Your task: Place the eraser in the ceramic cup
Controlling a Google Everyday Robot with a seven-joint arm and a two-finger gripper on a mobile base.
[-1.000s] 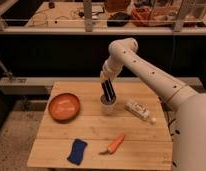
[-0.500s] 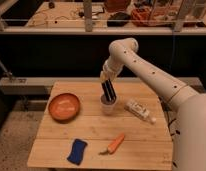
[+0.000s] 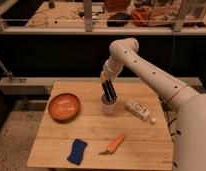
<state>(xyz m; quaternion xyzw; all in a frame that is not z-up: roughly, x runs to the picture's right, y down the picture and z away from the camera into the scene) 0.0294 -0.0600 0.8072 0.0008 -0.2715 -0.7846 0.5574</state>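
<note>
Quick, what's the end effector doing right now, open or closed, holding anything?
End effector: closed, pointing down at the mouth of the ceramic cup; whether it holds anything cannot be told.

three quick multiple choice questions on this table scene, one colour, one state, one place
1. What colour is the bowl? A. green B. orange C. white
2. The bottle is: A. standing upright B. lying on its side C. inside the bowl
3. The gripper is: A. over the bowl B. over the bottle C. right above the ceramic cup, pointing down at its mouth

Answers: 1 B, the wide bowl at the left is orange. 2 B, it lies flat on the wood to the right of the cup. 3 C, its dark fingers slant down at the white cup's rim.
</note>
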